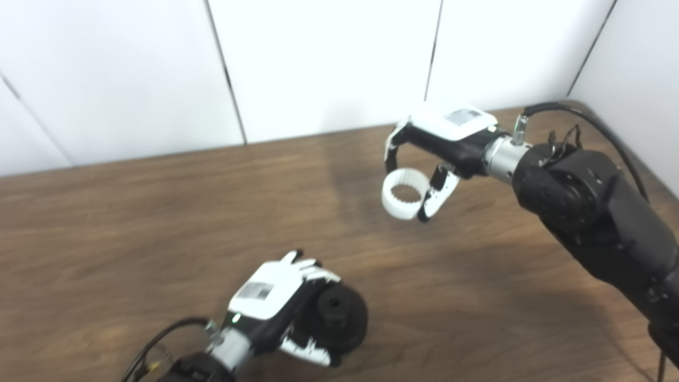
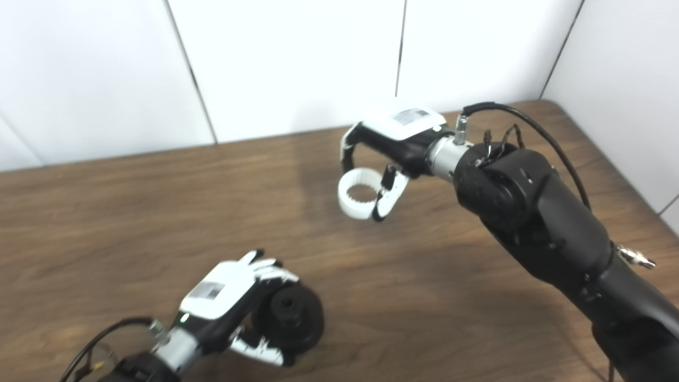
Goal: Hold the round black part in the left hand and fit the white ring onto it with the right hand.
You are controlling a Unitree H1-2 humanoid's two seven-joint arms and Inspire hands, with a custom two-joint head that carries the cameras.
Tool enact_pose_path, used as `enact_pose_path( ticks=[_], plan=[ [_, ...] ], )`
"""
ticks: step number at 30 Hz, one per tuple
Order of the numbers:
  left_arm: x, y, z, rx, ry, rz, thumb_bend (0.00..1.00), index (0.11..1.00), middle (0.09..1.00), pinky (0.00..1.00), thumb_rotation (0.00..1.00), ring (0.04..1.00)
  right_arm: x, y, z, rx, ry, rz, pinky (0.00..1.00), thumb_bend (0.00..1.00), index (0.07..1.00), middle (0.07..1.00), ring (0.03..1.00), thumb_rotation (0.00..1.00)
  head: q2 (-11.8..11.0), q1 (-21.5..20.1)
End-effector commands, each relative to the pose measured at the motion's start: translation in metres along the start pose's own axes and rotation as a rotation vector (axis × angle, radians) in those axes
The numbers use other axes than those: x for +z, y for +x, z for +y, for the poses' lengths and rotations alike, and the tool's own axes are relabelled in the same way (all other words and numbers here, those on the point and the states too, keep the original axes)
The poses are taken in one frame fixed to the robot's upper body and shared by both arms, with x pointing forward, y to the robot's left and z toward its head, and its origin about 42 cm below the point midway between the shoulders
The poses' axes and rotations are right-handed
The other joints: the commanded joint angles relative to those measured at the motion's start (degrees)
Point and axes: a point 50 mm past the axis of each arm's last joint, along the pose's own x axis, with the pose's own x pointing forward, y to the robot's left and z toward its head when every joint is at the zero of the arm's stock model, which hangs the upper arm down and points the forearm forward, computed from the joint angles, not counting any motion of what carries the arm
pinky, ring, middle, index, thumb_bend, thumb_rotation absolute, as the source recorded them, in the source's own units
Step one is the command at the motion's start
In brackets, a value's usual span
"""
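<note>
White wall panels with dark seams (image 1: 323, 63) rise behind our dark brown wood-grain table (image 1: 132, 223), and a pale side wall closes off the far right corner.

Our left hand (image 1: 281, 307), white-backed with black and white fingers, sits low at the near edge of the table, its arm entering from the bottom left with a thin black cable looping beside the wrist. Its fingers and thumb are wrapped around the round black part (image 1: 337, 318), a thick matte disc with a raised hub and a small hole in its centre. Fingertips curl over the top of the disc while the thumb presses its lower edge, so the hand is clamped on it. The disc's flat face is turned up toward us. We cannot tell whether the disc touches the table or hangs just above it.

Our right hand (image 1: 440, 143) is farther back and to the right, well apart from the left, its bulky black forearm (image 1: 594, 212) coming in from the right side with a black cable arching over the wrist. Its fingers and thumb pinch the white plastic ring (image 1: 403, 193), which has a ribbed, toothed surface. One finger (image 1: 391, 154) curves down onto the ring's far rim and the thumb bears on its right side. The ring is held clear above the table, its opening tilted toward us.
</note>
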Motion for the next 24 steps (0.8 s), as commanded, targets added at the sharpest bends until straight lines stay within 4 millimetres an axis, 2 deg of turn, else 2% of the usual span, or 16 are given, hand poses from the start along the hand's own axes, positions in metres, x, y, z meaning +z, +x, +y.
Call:
enact_pose_path(
  ticks=[1,11,16,24],
  plan=[
    [0.004,0.002,-0.007,-0.078,0.023,0.006,0.53,0.483,0.793,1.00,0.06,0.890,0.008,-0.008,-0.017,-0.059,-0.031,-0.023,0.90,0.53,0.480,0.728,0.837,0.14,0.70,0.68],
    [0.007,0.009,-0.003,-0.068,0.019,0.009,0.52,0.481,0.791,1.00,0.06,0.878,0.050,-0.028,-0.014,-0.031,0.015,-0.153,0.90,0.53,0.480,0.718,0.827,0.14,4.36,2.25],
    [0.008,0.012,0.000,-0.078,0.016,0.020,0.52,0.481,0.798,1.00,0.07,0.881,0.058,-0.032,-0.008,-0.005,0.019,-0.186,0.89,0.53,0.480,0.713,0.822,0.14,5.77,2.69],
    [0.009,0.015,0.004,-0.072,0.019,0.022,0.52,0.481,0.798,1.00,0.07,0.882,0.059,-0.033,0.002,0.036,0.041,-0.198,0.88,0.53,0.480,0.714,0.820,0.14,7.21,2.85]
  ],
)
